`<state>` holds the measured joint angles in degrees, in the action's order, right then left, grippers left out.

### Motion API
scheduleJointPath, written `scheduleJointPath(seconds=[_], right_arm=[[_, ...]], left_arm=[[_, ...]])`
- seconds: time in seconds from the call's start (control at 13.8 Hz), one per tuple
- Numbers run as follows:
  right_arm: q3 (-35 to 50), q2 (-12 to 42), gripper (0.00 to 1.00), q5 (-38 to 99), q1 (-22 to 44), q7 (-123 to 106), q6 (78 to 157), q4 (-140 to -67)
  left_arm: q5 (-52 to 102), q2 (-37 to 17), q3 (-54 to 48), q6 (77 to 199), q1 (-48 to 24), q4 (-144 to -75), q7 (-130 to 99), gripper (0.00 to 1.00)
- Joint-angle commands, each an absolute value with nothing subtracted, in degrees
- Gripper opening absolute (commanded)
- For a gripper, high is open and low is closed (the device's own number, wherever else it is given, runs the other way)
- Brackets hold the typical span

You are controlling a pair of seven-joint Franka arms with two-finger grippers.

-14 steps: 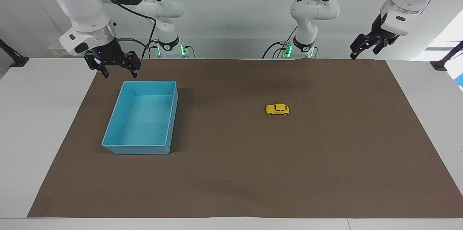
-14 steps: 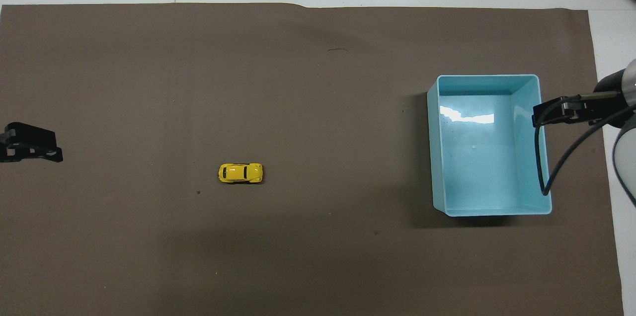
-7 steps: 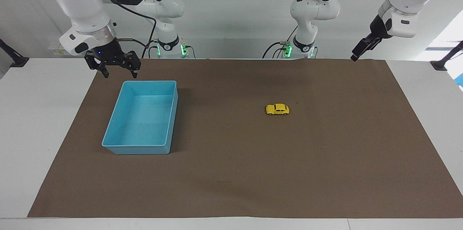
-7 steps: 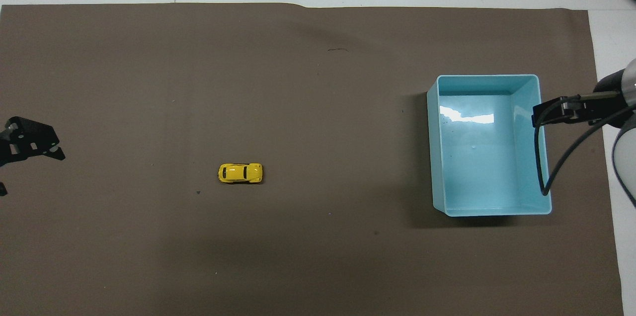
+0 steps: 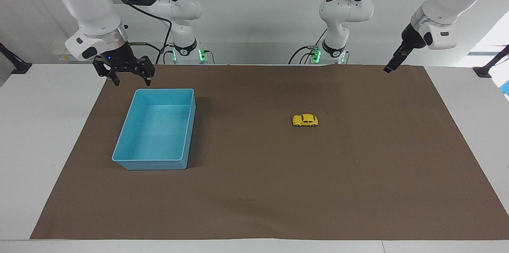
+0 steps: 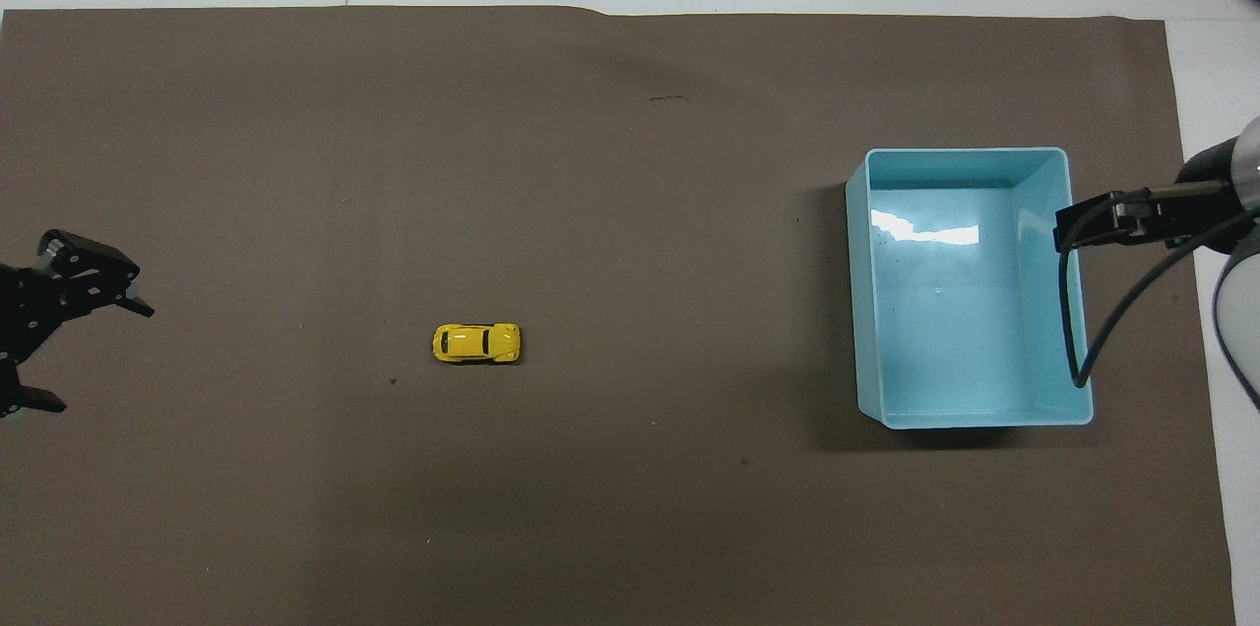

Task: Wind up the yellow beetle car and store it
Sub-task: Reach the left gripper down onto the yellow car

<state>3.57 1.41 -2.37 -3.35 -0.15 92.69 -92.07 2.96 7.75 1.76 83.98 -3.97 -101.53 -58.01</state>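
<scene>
The yellow beetle car (image 5: 305,120) (image 6: 476,343) stands alone on the brown mat, toward the left arm's end of the table. My left gripper (image 5: 391,64) (image 6: 95,355) hangs in the air over the mat's edge at that end, well apart from the car, open and empty. The blue bin (image 5: 190,125) (image 6: 965,152) sits toward the right arm's end with nothing in it. My right gripper (image 5: 132,82) hovers open and empty over the mat beside the bin's corner.
The brown mat (image 5: 254,189) covers most of the white table. A black cable (image 6: 1083,311) from the right wrist hangs over the bin's rim in the overhead view. Black clamps (image 5: 18,68) sit at the table's corners by the robots.
The left gripper has turned at the wrist and shifted a little toward the car; both its spread fingers now show from overhead. The right arm, car and bin have not moved.
</scene>
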Motion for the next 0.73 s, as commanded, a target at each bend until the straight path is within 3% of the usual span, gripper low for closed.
scheduleJointPath(seconds=[0.0,0.65], right_arm=[[4.3,1.1,1.0,-3.0,-4.3,-1.8,93.2,-92.3],[4.3,1.1,1.0,-3.0,-4.3,-1.8,93.2,-92.3]], left_arm=[[5.3,9.4,1.2,91.4,-3.9,-107.1,-73.8,1.0],[8.3,8.3,1.1,107.1,-8.6,-113.4,-113.9,1.0]])
